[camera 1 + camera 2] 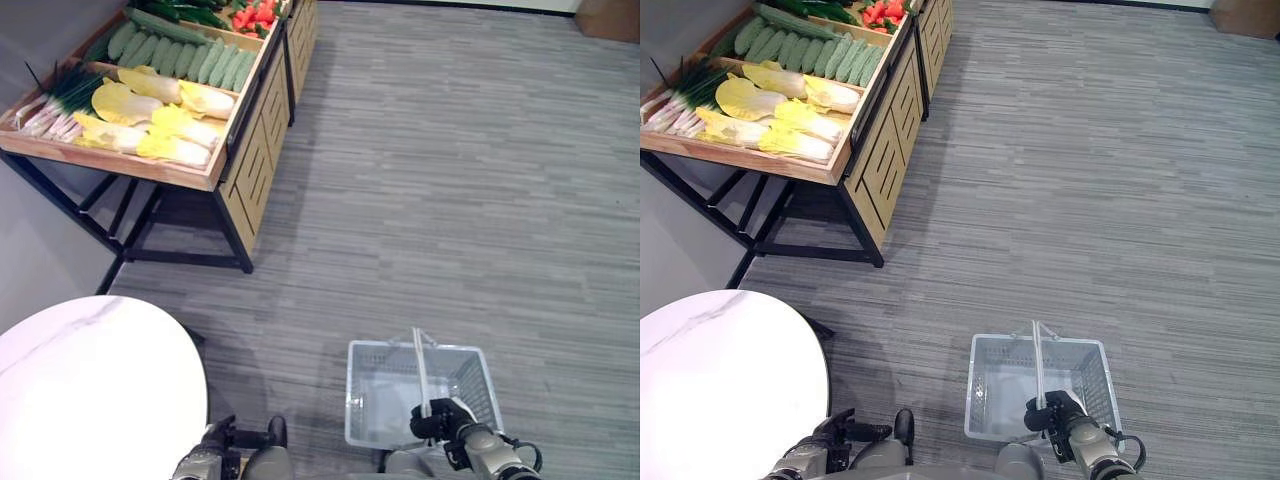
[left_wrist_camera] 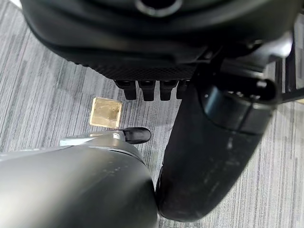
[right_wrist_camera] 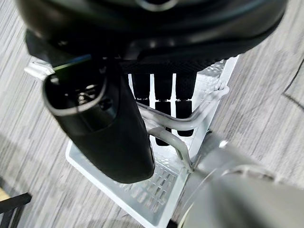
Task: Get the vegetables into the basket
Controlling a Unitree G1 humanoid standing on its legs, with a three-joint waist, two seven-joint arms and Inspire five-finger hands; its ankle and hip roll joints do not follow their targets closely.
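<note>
My right hand [image 3: 109,118] is smooth, glossy dark plastic, curled round the pale, smooth handle of a white perforated plastic basket [image 1: 375,400]. The floor [image 1: 450,180] is matt grey carpet with a fine ribbed weave. The produce stand [image 1: 250,150] is light matt wood on black metal legs, and the round table [image 1: 90,380] looks like polished white marble.

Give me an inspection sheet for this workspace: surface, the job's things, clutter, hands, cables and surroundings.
Surface: grey striped floor.
Job's things: white mesh basket, nothing inside it, hanging by its handle just above the floor; vegetables on a wooden stand at upper left: cabbages, cucumbers, leeks, peppers.
Clutter: small brass plate set in the floor.
Hands: right hand curled round the basket handle; left hand low by the table, holding nothing, fingers relaxed.
Cables: black one looping off the right wrist.
Surroundings: round white table at lower left; brown box at the far right corner.
</note>
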